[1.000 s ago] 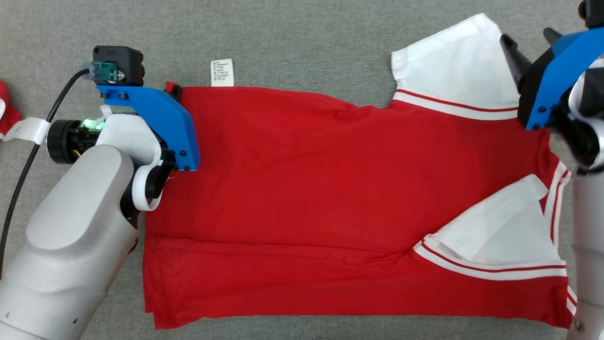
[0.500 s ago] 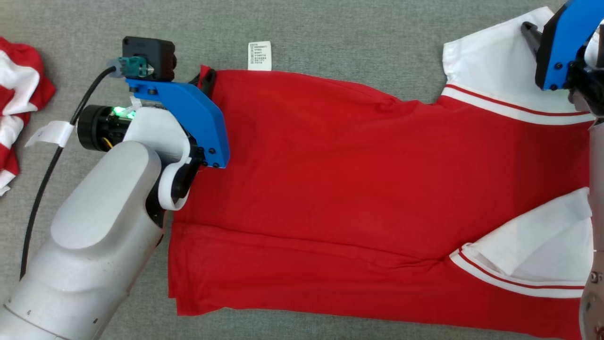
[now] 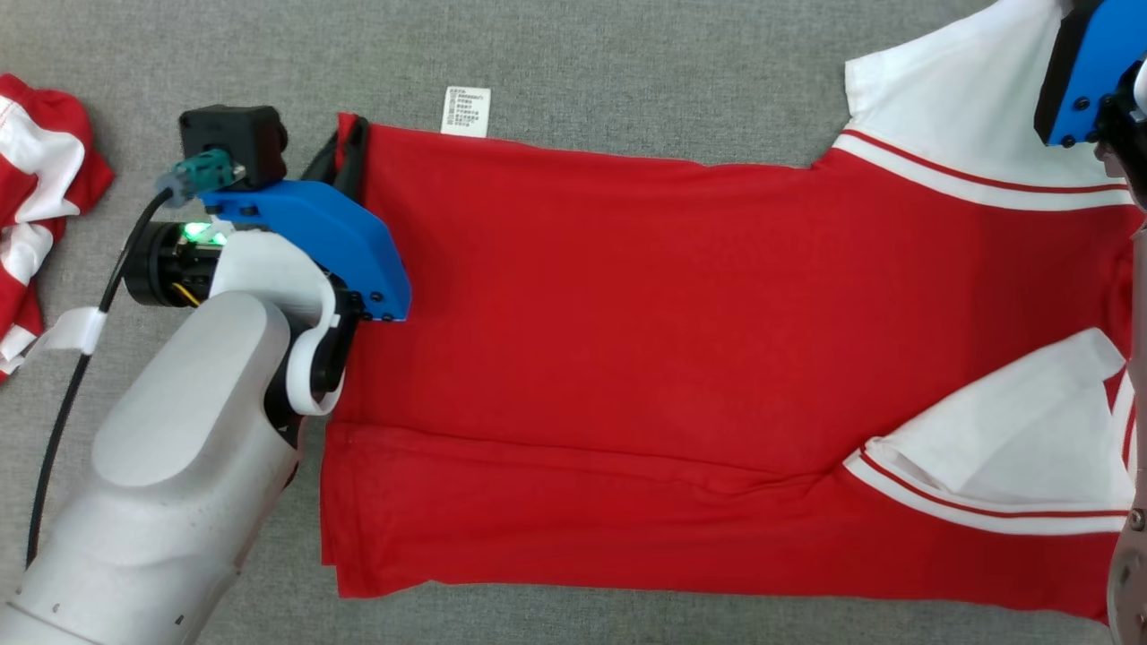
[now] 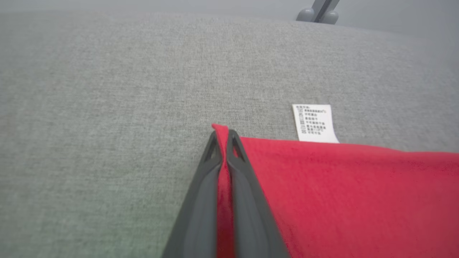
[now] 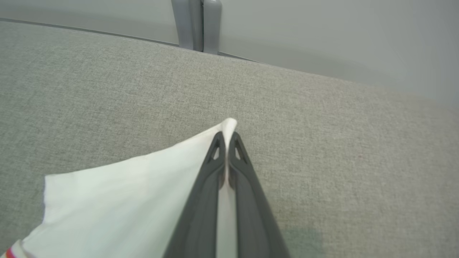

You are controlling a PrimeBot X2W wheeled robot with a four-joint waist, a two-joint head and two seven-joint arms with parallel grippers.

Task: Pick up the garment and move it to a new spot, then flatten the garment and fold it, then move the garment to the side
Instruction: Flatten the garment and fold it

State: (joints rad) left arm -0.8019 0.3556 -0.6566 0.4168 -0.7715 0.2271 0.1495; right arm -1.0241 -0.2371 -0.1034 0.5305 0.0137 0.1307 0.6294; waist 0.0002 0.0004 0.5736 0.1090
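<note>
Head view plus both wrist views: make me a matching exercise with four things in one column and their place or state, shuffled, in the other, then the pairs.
1 left gripper
2 right gripper
3 care label
4 crumpled red-and-white garment

A lying at the head view's left edge, apart from the red shirt
B shut on the tip of the white sleeve
C sticking out past the shirt's far edge
D shut on a red corner of the shirt

Pairs: 1-D, 2-B, 3-C, 4-A

Grey fabric surface (image 3: 627,54) below pale grey wall (image 5: 322,36).
</note>
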